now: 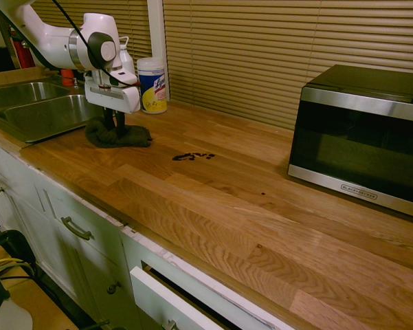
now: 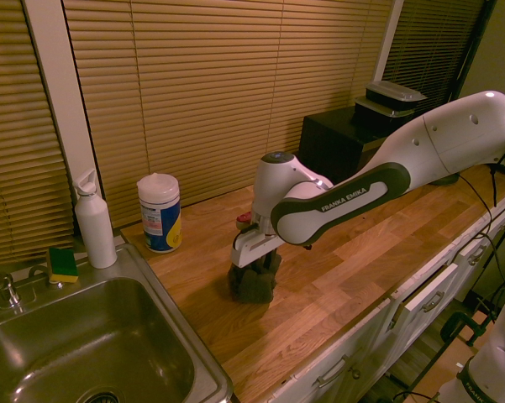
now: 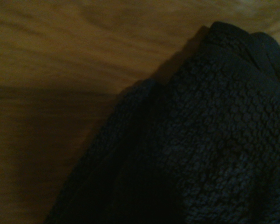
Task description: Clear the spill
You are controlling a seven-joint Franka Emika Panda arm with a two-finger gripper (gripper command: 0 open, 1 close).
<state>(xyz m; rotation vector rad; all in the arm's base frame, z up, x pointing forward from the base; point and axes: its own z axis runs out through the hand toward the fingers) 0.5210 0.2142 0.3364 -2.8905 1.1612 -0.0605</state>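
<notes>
The gripper [image 1: 114, 124] points straight down at the worktop [image 1: 213, 206], its fingers closed on the top of a bunched dark cloth [image 1: 118, 135] that rests on the wood just beside the sink [image 1: 41, 117]. In the second exterior view the gripper [image 2: 254, 270] is clamped on the cloth [image 2: 254, 285], which sits as a low dark heap under it, touching the worktop [image 2: 319, 277]. The wrist view shows the nubbly cloth [image 3: 205, 154] from close by, filling much of the picture, with bare wood [image 3: 60, 93] beside it.

The spill [image 1: 192, 156], a small patch of blackish-brown smears and droplets, lies on the worktop near the cloth but apart from it, on the side toward the microwave [image 1: 361, 137]. A tiny dark speck [image 1: 262, 194] lies farther along the wood.

A tub of wipes [image 1: 152, 85] stands upright behind the cloth by the blinds [image 1: 261, 48]. In the second exterior view the tub [image 2: 160, 212] is near a white bottle [image 2: 94, 220] and a sponge [image 2: 63, 264] at the sink's [image 2: 109, 353] rim.
</notes>
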